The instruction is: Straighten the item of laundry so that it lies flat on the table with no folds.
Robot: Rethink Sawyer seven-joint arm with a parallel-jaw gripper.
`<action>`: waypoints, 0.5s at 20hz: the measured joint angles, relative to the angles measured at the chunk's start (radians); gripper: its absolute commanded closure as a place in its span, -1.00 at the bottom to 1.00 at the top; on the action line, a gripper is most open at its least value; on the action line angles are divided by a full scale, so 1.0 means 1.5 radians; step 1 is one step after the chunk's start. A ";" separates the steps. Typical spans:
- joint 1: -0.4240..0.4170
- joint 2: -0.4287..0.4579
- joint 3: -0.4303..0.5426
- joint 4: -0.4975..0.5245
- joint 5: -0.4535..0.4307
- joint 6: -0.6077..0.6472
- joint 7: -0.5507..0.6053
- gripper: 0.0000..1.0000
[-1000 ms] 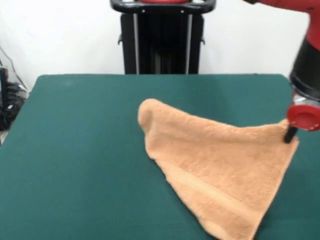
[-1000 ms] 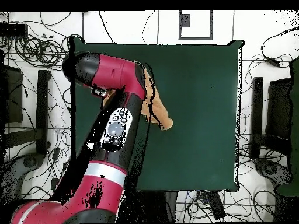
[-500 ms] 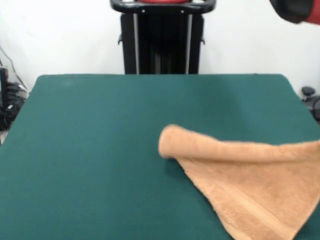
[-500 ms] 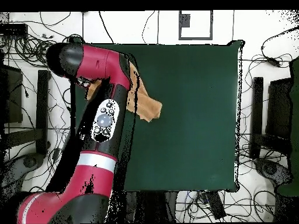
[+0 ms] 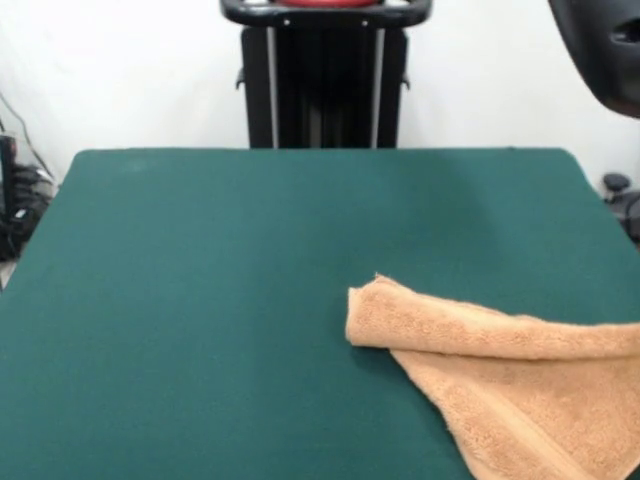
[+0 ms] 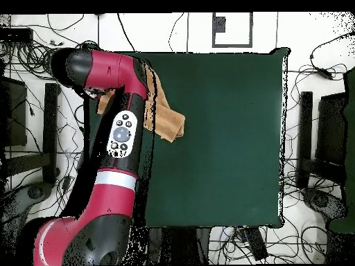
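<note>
Currently tan-orange terry-cloth towel [image 5: 500, 400] folded near green felt table [image 5: 200, 300] edge; slide-off risked if dragged further. Gripper state cannot be told.

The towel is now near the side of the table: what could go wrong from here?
1. The towel runs past the picture's right edge, near the table border, and may slide off.
2. Its upper edge is folded over in a thick roll; further dragging may keep that fold.
3. In the overhead view the arm hides much of the towel.
</note>
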 measured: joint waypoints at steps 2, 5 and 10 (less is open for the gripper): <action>0.001 0.002 0.000 0.000 0.000 0.000 0.000 1.00; 0.006 -0.014 0.004 0.033 -0.001 -0.009 0.000 1.00; 0.009 -0.097 0.035 0.175 -0.003 -0.076 -0.014 1.00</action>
